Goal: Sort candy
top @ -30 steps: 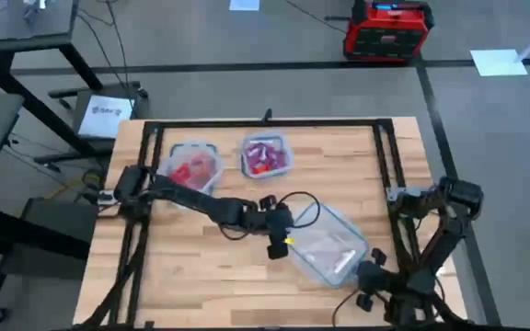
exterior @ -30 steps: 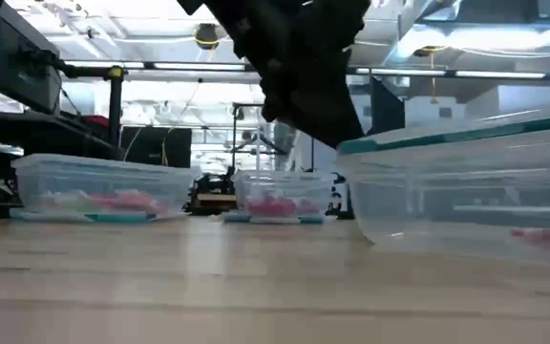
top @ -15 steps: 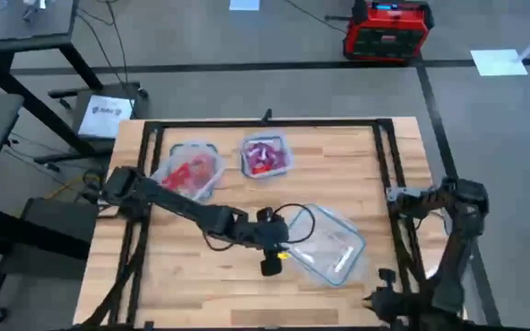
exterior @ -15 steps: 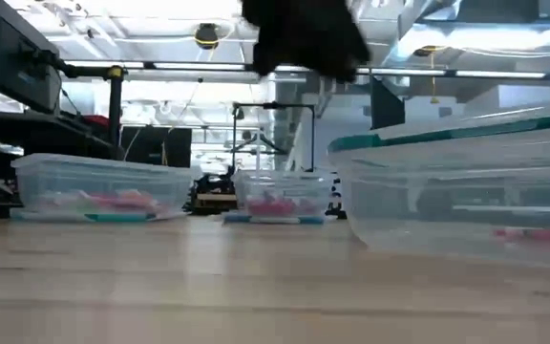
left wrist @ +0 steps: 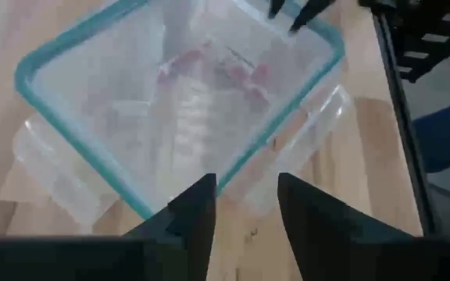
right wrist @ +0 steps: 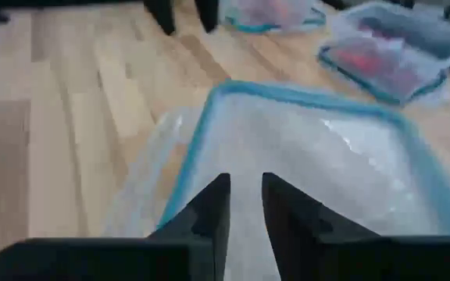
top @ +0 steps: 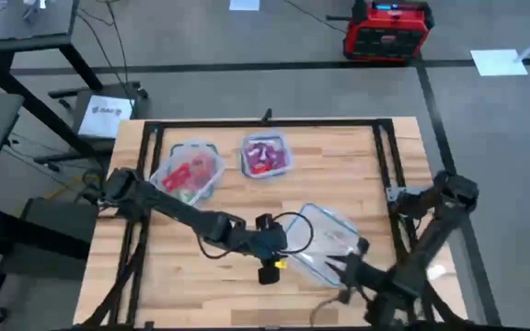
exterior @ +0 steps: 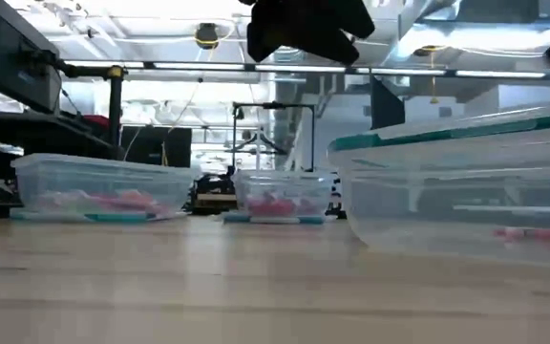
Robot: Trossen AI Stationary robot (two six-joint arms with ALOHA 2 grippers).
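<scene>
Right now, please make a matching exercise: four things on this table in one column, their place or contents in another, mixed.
1. left gripper
2. right gripper
3. far-left tub
4. big tub

A. holds red candy
B. at the big tub's right-arm side
C. nearest the front edge, almost empty
D. at the big tub's left-arm side

Pairs: 1-D, 2-B, 3-A, 4-C

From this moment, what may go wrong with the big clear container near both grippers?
1. The left gripper and right gripper, both empty, flank the large clear teal-rimmed plastic container; they might collide or push it.
2. The few pink wrapped candies lie deep inside; fingers may catch the rim.
</scene>
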